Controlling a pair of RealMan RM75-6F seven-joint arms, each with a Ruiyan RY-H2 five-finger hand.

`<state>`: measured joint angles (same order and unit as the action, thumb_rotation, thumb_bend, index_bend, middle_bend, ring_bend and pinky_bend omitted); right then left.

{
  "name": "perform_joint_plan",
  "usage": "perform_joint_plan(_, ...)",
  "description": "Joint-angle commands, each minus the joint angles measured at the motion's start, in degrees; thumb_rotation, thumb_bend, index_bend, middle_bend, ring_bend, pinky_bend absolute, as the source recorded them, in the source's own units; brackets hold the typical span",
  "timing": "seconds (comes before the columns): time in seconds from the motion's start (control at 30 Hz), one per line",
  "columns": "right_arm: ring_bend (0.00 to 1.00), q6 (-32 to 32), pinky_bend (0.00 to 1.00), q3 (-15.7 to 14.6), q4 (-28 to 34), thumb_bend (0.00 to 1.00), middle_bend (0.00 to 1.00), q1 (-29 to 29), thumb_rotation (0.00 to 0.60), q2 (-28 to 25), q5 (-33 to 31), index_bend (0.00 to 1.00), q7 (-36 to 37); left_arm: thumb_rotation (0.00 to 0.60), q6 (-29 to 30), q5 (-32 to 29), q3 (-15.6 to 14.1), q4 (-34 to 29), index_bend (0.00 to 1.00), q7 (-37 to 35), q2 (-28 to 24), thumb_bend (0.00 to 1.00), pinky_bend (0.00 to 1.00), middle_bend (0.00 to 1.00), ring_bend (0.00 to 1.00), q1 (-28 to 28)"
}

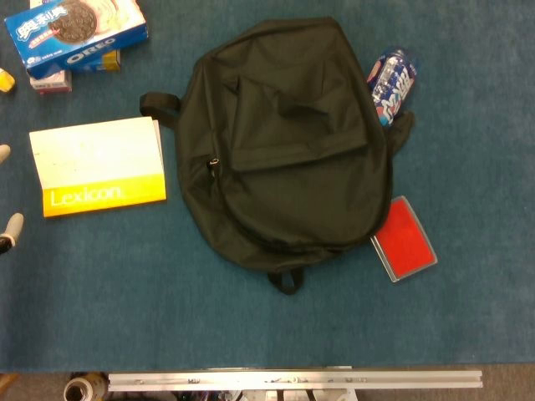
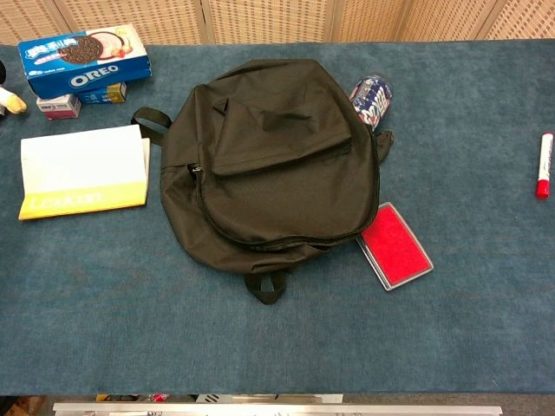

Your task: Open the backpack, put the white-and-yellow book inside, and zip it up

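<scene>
The black backpack (image 1: 288,142) (image 2: 277,160) lies flat in the middle of the blue table, zipped, with a zipper pull (image 1: 214,163) on its left side. The white-and-yellow book (image 1: 99,165) (image 2: 82,171), marked "Lexicon", lies flat just left of the backpack, beside a strap loop (image 1: 159,104). Two pale fingertips of my left hand (image 1: 8,196) poke in at the left edge of the head view, apart from each other, left of the book and touching nothing. The rest of that hand is cut off. My right hand shows in neither view.
A blue Oreo box (image 1: 75,33) (image 2: 85,59) sits on a small box (image 2: 59,106) at the back left. A blue-and-white can (image 1: 393,82) leans at the backpack's upper right. A red flat case (image 1: 405,238) (image 2: 396,245) lies at its lower right, and a red marker (image 2: 544,165) at the far right.
</scene>
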<state>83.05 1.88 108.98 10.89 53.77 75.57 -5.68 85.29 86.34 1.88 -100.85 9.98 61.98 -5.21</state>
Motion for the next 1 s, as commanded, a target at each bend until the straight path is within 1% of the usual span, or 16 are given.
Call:
perform_joint_plan(0.03,0.17,-0.7,0.23,0.5,0.2,0.07,0.36,0.0,0.6,-0.1,-0.3,0.24,0.4,0.6,-0.3,-0.2,0.1,0.2,0.15,0.1,0.1,0.28,0.21,0.18,0.13,-0.2)
perform_joint_plan(0.2,0.17,-1.5,0.23,2.0,0.8,0.07,0.36,0.3,0.6,-1.0,-1.2,0.24,1.4,0.6,-1.4,0.0,0.0,0.5,0.15,0.6,0.2,0.28,0.21,0.18,0.13,-0.8)
perform_joint_plan(0.33,0.17,-1.8,0.23,3.4,1.5,0.07,0.36,0.4,0.6,-2.2,-1.8,0.24,2.8,0.6,-3.8,-0.1,-0.2,0.9,0.15,1.1,0.2,0.28,0.21,0.18,0.13,-2.1)
perform_joint_plan(0.5,0.17,-2.2,0.23,4.1,2.1,0.07,0.36,0.2,0.6,-3.0,-1.7,0.24,3.8,0.6,-9.1,-0.6,-0.2,2.4,0.15,2.0,1.0,0.28,0.21,0.18,0.13,-5.2)
perform_joint_plan(0.63,0.17,-2.5,0.23,4.1,2.4,0.07,0.36,-0.1,0.6,-3.2,-1.4,0.24,4.3,0.6,-13.0,-1.7,0.1,3.8,0.15,4.1,2.8,0.28,0.21,0.18,0.13,-7.6)
perform_joint_plan(0.87,0.17,-2.6,0.23,4.0,2.2,0.07,0.36,-0.8,0.6,-3.2,-0.7,0.24,4.8,0.6,-21.7,-7.4,-0.3,5.5,0.14,10.6,5.8,0.26,0.19,0.17,0.12,-11.6)
perform_joint_plan(1.0,0.17,-2.7,0.23,3.9,1.9,0.07,0.36,-1.2,0.6,-3.1,-0.3,0.24,5.4,0.6,-26.4,-12.2,0.0,7.0,0.1,13.3,8.2,0.24,0.18,0.15,0.11,-13.9)
